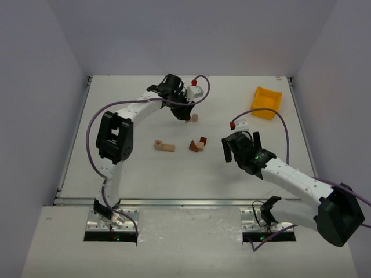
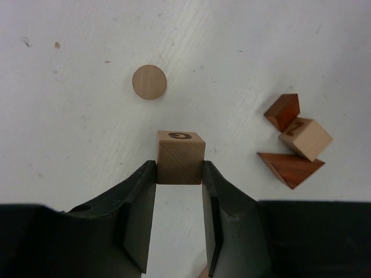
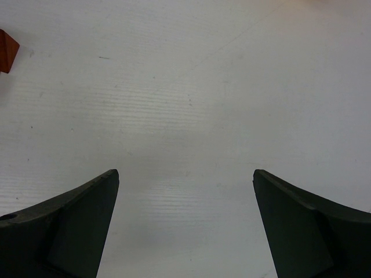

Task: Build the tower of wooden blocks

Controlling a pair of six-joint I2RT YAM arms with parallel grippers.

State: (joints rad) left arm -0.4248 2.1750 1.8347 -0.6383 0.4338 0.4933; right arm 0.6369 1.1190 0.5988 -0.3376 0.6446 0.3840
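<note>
Two burnt-in marks can be read, both in the left wrist view. The cube (image 2: pixel 180 157) pinched between the jaws of the left gripper (image 2: pixel 179 168) carries a dark brown character on its top face, just beyond the jaw tips. It is seen at a steep slant and looks like a 3. To the right of the jaws and a little past their tips, a pale cube (image 2: pixel 305 138) touches a red-brown wedge (image 2: pixel 290 168). Its upper left face bears a dark, tilted character that reads as a 2. In the top view the blocks are too small for any mark to be read.
</note>
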